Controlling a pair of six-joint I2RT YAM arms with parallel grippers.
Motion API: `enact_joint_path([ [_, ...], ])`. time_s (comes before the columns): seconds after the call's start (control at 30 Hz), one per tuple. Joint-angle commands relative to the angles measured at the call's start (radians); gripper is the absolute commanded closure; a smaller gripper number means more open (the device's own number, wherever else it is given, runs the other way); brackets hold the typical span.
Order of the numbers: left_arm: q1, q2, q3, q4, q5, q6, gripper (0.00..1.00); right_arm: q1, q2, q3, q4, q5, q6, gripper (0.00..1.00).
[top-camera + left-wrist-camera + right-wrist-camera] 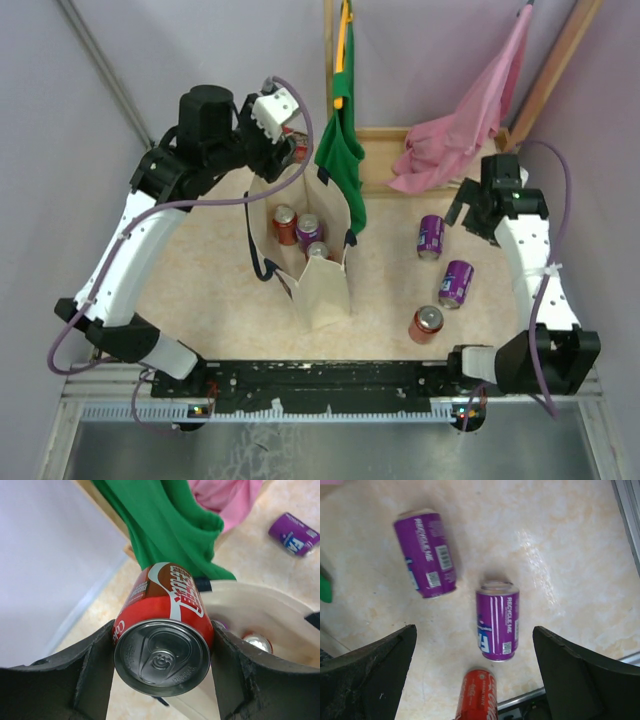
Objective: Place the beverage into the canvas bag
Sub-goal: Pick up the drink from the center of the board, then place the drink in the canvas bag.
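- Where the beige table (200,270) meets lilac walls (150,50), the canvas bag (325,290) stands open mid-table, three cans (309,230) inside.
- Green cloth bag (340,150) hangs at its far rim; pink cloth bag (460,150) far right.
- Left gripper (162,652) clamps a red cola can (165,615) above the bag's far-left rim.
- Right gripper (474,630), spread empty, hovers over two purple cans (431,236) lying right.

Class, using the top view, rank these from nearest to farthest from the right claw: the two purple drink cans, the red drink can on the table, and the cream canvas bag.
1. The upper purple drink can, just left of the right claw.
2. The lower purple drink can, right side.
3. The red drink can, near the arm bases.
4. The cream canvas bag, centre.
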Motion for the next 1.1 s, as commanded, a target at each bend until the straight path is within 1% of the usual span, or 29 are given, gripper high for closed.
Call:
enact_joint_path([
  [0.0, 0.066, -0.04, -0.03, 0.004, 0.151, -0.038, 1.0, 0.075, 0.035, 0.153, -0.01, 0.081, -0.016, 0.01],
  [0.13, 0.134, -0.001, -0.027, -0.061, 0.207, -0.034, 1.0, 0.085, 0.047, 0.21, -0.035, 0.055, 0.0, 0.01],
  [0.2, 0.159, 0.032, -0.005, -0.085, 0.199, -0.037, 1.0, 0.093, 0.053, 0.224, -0.028, 0.042, -0.014, 0.01],
  [0.3, 0.187, 0.11, 0.126, -0.199, 0.203, -0.027, 1.0, 0.094, 0.105, 0.278, -0.03, 0.047, -0.039, 0.01],
  [0.4, 0.191, 0.175, 0.208, -0.275, 0.227, -0.009, 1.0, 0.098, 0.16, 0.31, -0.009, 0.054, -0.036, 0.01],
  [0.5, 0.191, 0.232, 0.314, -0.37, 0.285, 0.07, 1.0, 0.133, 0.224, 0.368, -0.011, 0.113, -0.055, 0.01],
  [0.57, 0.192, 0.247, 0.362, -0.433, 0.324, 0.143, 1.0, 0.151, 0.271, 0.425, -0.056, 0.147, -0.031, 0.01],
  [0.63, 0.191, 0.242, 0.396, -0.503, 0.373, 0.203, 1.0, 0.157, 0.308, 0.483, -0.115, 0.138, 0.011, 0.01],
  [0.67, 0.191, 0.228, 0.387, -0.534, 0.398, 0.242, 1.0, 0.17, 0.325, 0.504, -0.127, 0.138, 0.021, 0.01],
  [0.73, 0.191, 0.187, 0.315, -0.571, 0.435, 0.311, 1.0, 0.193, 0.356, 0.533, -0.135, 0.151, 0.014, 0.01],
  [0.8, 0.191, 0.13, 0.18, -0.566, 0.456, 0.362, 1.0, 0.201, 0.385, 0.544, -0.134, 0.161, 0.007, 0.01],
  [0.93, 0.191, 0.072, 0.017, -0.53, 0.471, 0.415, 1.0, 0.202, 0.408, 0.552, -0.102, 0.155, 0.009, 0.01],
  [1.0, 0.189, 0.101, 0.006, -0.529, 0.47, 0.435, 1.0, 0.202, 0.455, 0.583, -0.109, 0.142, 0.008, 0.01],
  [1.07, 0.19, 0.156, 0.044, -0.535, 0.469, 0.454, 1.0, 0.203, 0.477, 0.611, -0.122, 0.138, 0.0, 0.01],
])
